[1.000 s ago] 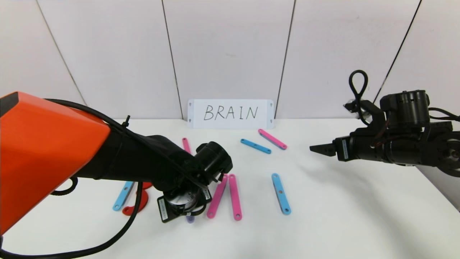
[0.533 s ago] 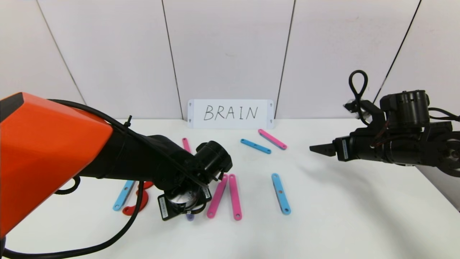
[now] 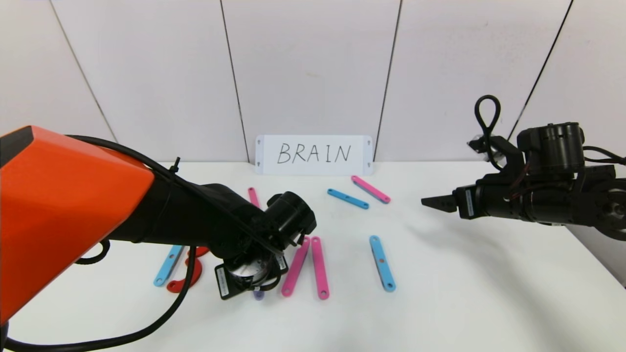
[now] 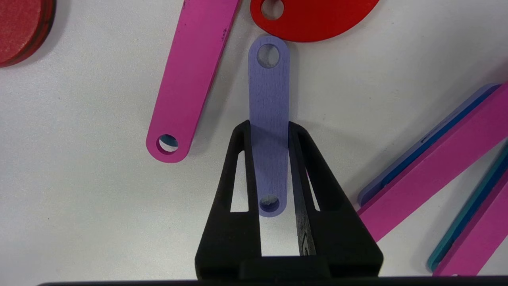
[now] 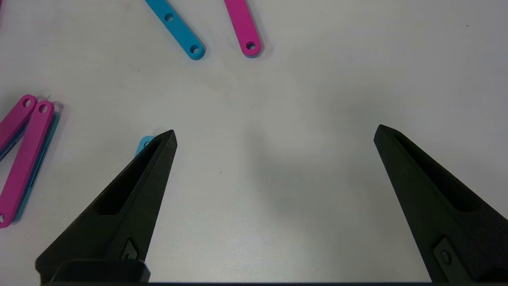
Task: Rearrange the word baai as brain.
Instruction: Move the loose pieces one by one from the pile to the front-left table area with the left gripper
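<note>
White table [image 3: 464, 293] below the BRAIN card [image 3: 314, 154]: left gripper [image 4: 270, 131] clamps the purple bar [image 4: 269, 99] beside a red curve [image 4: 313, 20]. Right gripper [image 5: 274, 135] hangs wide, empty. Judged unfinished: R forming, N bars [image 3: 359, 194] loose near the card.

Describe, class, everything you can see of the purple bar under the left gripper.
The purple bar is a short, flat strip of matte, plastic-looking lilac with rounded ends and a round hole near each end. It lies flat on the white table. The left gripper is shut on it, its black fingers pressing both long edges around its nearer half. Its far end sits just short of a red curved piece; a pink bar lies alongside, apart.
</note>
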Robot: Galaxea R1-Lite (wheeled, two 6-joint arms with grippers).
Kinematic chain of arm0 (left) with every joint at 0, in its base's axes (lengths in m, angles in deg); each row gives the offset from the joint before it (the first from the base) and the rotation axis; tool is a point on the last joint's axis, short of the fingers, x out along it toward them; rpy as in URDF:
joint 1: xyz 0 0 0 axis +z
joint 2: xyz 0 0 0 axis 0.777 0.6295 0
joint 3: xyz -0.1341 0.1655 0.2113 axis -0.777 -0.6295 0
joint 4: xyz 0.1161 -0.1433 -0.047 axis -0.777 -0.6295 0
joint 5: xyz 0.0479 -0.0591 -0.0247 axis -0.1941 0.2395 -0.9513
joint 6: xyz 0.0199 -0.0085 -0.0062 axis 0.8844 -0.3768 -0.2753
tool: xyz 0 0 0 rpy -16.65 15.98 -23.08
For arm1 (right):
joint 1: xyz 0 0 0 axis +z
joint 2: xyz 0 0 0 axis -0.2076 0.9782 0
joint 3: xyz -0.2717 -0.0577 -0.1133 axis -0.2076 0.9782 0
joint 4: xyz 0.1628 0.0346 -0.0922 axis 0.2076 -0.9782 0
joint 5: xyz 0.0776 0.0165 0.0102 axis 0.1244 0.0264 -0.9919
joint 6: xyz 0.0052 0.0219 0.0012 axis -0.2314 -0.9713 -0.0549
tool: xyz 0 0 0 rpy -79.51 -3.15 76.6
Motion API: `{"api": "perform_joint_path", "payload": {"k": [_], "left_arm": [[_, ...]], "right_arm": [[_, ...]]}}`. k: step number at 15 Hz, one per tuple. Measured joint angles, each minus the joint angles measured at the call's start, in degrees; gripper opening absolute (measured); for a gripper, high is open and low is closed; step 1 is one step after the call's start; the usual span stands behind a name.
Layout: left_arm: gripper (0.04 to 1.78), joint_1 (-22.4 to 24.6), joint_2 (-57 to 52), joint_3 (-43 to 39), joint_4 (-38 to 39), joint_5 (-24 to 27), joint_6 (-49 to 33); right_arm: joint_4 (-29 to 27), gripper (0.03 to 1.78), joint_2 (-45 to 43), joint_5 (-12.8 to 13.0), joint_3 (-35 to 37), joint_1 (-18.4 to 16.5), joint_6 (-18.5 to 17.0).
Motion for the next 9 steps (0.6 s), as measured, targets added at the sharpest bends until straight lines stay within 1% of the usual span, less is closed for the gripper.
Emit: {"api": "perform_joint_path", "payload": {"k": [9], "left_arm": [[0.29,-0.1,-0.2,0.2,0.0,0.0,0.0]], "right_arm": [[0.0,1.74,0.2,0.0,0.1,0.1,0.0]]}}
